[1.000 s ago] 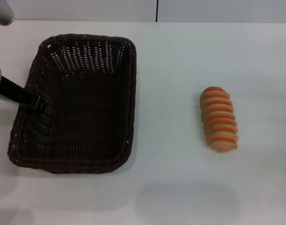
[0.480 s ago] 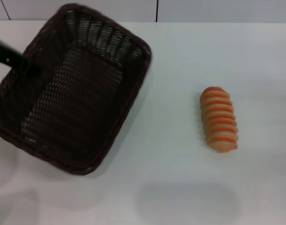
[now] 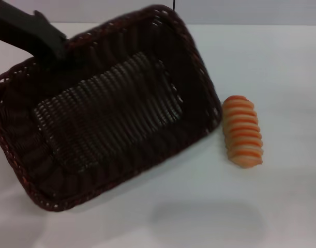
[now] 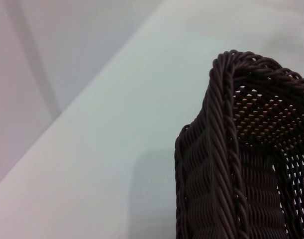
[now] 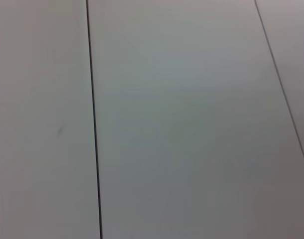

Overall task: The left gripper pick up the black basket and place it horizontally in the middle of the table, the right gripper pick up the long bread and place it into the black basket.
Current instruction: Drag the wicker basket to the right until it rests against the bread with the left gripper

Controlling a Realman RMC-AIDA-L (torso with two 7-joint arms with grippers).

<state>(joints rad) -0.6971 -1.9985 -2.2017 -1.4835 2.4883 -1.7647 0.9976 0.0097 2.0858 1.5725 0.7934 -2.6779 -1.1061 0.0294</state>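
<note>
The black basket hangs from my left gripper, which is clamped on its far-left rim, tilted and turned slantwise over the table. No writing shows on anything. Its right corner comes just beside the long bread, which lies on the white top with open room to the right and in front. My left wrist view shows only a braided corner. My right gripper is out of sight; its wrist view shows only pale panels.

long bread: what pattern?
The long bread has crosswise ridges in alternating orange and cream stripes, clearest in the head view.
</note>
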